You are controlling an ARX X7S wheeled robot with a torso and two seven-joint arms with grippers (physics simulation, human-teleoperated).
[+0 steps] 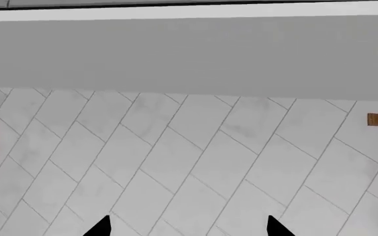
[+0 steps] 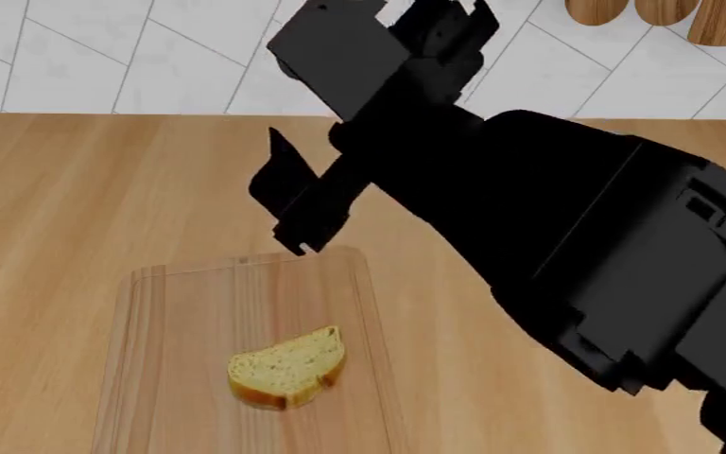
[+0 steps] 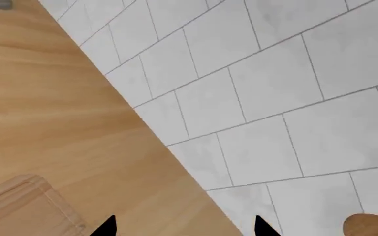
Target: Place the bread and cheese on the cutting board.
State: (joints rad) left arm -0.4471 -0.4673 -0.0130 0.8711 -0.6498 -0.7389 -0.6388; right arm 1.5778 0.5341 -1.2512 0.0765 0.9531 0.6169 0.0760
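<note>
in the left wrist view we see only tiled wall between wide left fingers; head view, the bread lies on the cutting board on the tabletop, our right arm blocking much; right wrist view, wide right fingers face wall and a board corner.

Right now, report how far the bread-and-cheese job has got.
Done: the bread lies on the cutting board. In hand: nothing; the right gripper hangs open above the board's far edge, and the left gripper is open and empty, facing tiled wall. Left: the cheese, which shows in no view.
</note>
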